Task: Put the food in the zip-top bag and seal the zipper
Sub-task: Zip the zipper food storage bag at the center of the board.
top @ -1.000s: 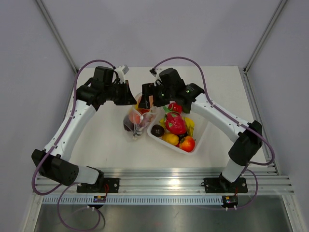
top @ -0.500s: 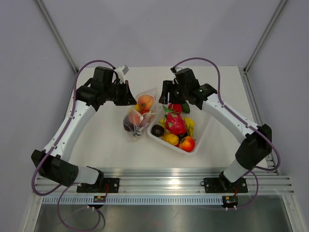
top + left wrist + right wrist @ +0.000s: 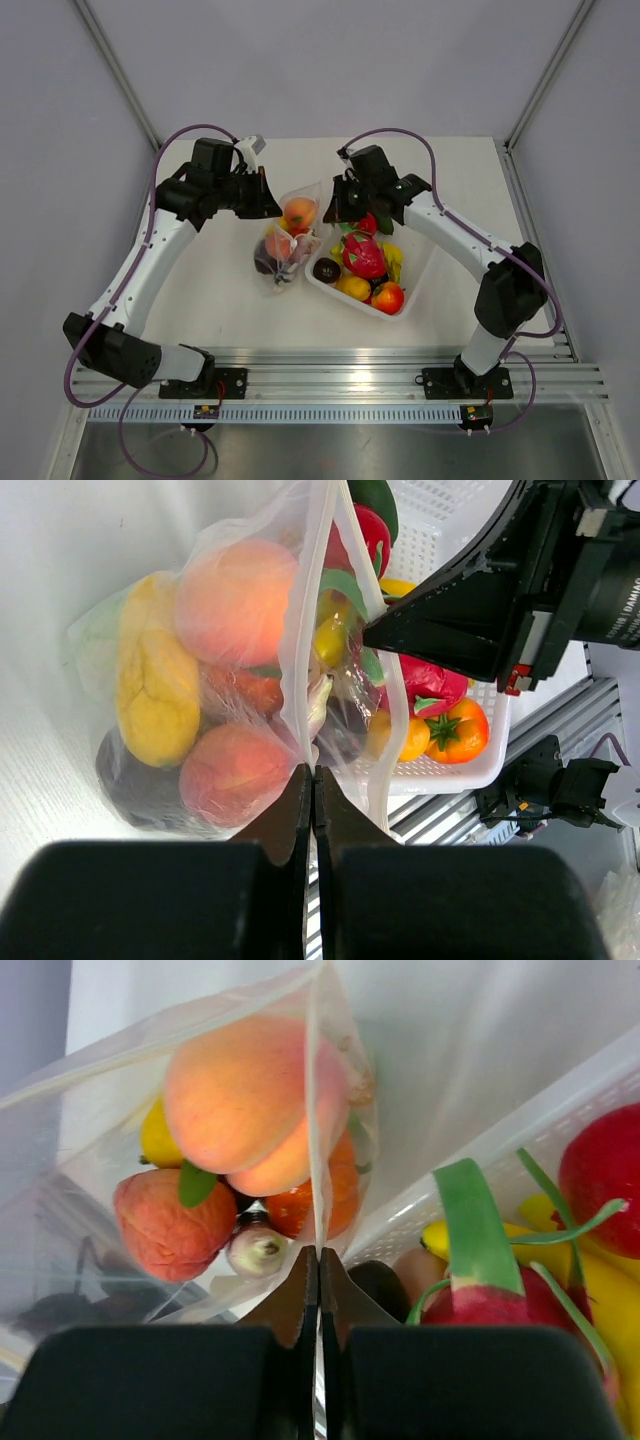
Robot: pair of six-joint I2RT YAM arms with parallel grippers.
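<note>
The see-through zip-top bag (image 3: 288,243) lies on the table between both arms, its mouth towards the far side. It holds food: two peaches (image 3: 232,600), a yellow piece (image 3: 155,695), an orange one and a dark purple one. My left gripper (image 3: 272,207) is shut on the mouth's left end, pinching the zipper (image 3: 300,650) strip. My right gripper (image 3: 335,208) is shut on the mouth's right end (image 3: 313,1160), next to the tray. The mouth gapes between the two grips. A pink dragon fruit (image 3: 362,255) lies outside the bag.
The white tray (image 3: 414,288) stands right of the bag, touching it. Besides the dragon fruit it holds a red-orange tomato (image 3: 388,297), yellow pieces (image 3: 352,288) and a dark round one (image 3: 326,268). The aluminium rail runs along the table's near edge.
The right gripper, open over the bag with a peach a second ago, left the peach inside, swung out to the right, came back and shut on the bag's right mouth edge. The left arm held still.
</note>
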